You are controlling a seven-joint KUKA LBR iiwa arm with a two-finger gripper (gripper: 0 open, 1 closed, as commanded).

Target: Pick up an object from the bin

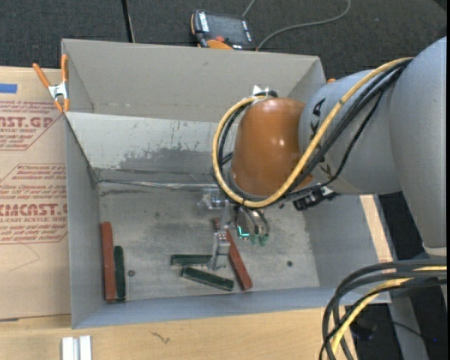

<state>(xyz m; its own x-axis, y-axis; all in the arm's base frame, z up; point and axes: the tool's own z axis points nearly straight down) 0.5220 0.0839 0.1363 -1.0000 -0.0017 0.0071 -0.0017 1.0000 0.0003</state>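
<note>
Sitting low in the bin (172, 73), the gripper (222, 250) has its tip at floor level inside a cluster of three sticks. The red-brown stick (240, 270) is nearest: its upper end is right at the gripper tip and it runs diagonally away to the gripper's lower right. The upper green stick (189, 260) lies just left of the gripper, right end at or touching the tip. The lower green stick (208, 279) is near, below-left of the gripper and slightly angled.

Can't tell how far the gripper is open or whether it has hold of anything. The orange wrist cover (266, 152) and cables (219, 145) hide its upper part, and the tip blends into the stick ends. The red-brown stick's top end is lost behind the tip.

The red-brown stick is flat, narrow and straight, lying flat on the floor. Well left of the gripper, a far red-brown stick (106, 261) and a far green stick (118, 273) lie side by side, touching.
</note>
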